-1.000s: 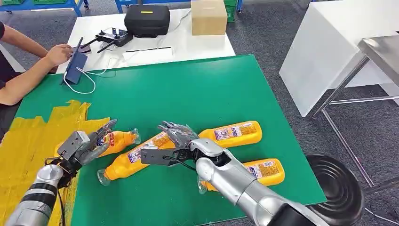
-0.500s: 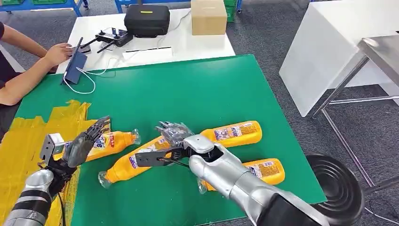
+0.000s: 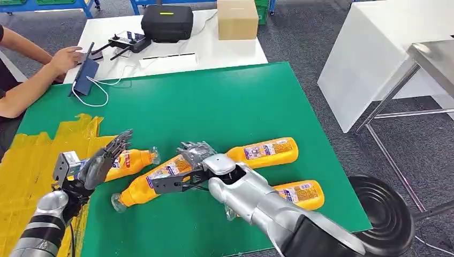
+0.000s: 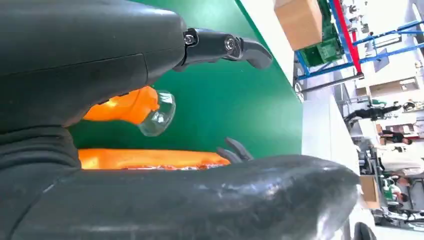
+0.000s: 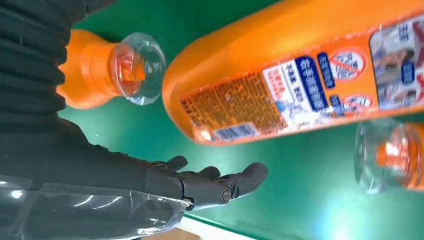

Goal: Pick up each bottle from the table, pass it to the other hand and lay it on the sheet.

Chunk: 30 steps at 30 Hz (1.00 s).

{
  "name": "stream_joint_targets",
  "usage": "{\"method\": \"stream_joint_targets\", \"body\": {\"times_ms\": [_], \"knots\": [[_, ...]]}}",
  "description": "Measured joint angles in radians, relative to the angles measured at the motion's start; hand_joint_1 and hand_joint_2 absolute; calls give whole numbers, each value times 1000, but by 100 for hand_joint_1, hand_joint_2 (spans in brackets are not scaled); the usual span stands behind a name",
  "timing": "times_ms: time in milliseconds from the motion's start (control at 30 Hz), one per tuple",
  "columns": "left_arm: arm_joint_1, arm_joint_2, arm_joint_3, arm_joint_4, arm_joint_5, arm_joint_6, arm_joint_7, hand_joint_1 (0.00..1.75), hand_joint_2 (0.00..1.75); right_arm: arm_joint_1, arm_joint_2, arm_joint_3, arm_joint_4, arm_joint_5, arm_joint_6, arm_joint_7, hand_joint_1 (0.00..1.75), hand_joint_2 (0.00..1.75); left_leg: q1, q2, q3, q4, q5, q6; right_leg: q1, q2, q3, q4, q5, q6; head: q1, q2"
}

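Green matting [image 3: 225, 101] covers the work table, with a crinkled yellow sheet [image 3: 32, 160] at its left end. Four orange bottles lie on their sides on the mat. The leftmost bottle [image 3: 131, 160] rests at the sheet's edge, its clear cap pointing right. The centre bottle [image 3: 147, 184] lies diagonally, cap toward the robot. A third bottle [image 3: 265, 151] lies beyond the right forearm, and a fourth bottle [image 3: 300, 193] is partly hidden by that arm.

Beyond the mat, a white table [image 3: 214, 48] carries a black case [image 3: 167, 22], a cardboard box [image 3: 237, 19] and a controller [image 3: 127, 43]. A person's hand [image 3: 67, 59] rests by a tablet [image 3: 85, 75].

The left hand [image 3: 101, 160] is raised over the leftmost bottle, fingers spread, holding nothing. The right hand [image 3: 195, 155] reaches across the centre bottle's base; fingers are extended, with no grasp.

The right wrist view shows the centre bottle's label [image 5: 300, 95] close above the open fingers [image 5: 220, 182], apart from them. The left wrist view shows the leftmost bottle's cap [image 4: 157, 112] between thumb and fingers.
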Motion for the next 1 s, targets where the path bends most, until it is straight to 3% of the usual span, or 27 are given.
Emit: {"method": "stream_joint_targets", "body": {"times_ms": [700,733,767,1000], "knots": [[7,-19,-32,-28,5,-1,-6,0,0,-1,28,13,88,18,-13,-2,0,175,0,0,0,0,0,0,0,0,0,0,0,0,0,0],[8,-19,-33,-29,5,-2,-8,0,0,-1,30,13,92,20,-13,-2,30,175,0,0,0,0,0,0,0,0,0,0,0,0,0,0],[9,-20,-34,-31,7,-2,-10,0,0,-1,32,13,95,21,-13,-2,175,175,0,0,0,0,0,0,0,0,0,0,0,0,0,0],[15,-27,-47,-37,14,-13,-25,0,0,-5,34,35,150,53,78,-40,175,175,0,0,0,0,0,0,0,0,0,0,0,0,0,0]]}}
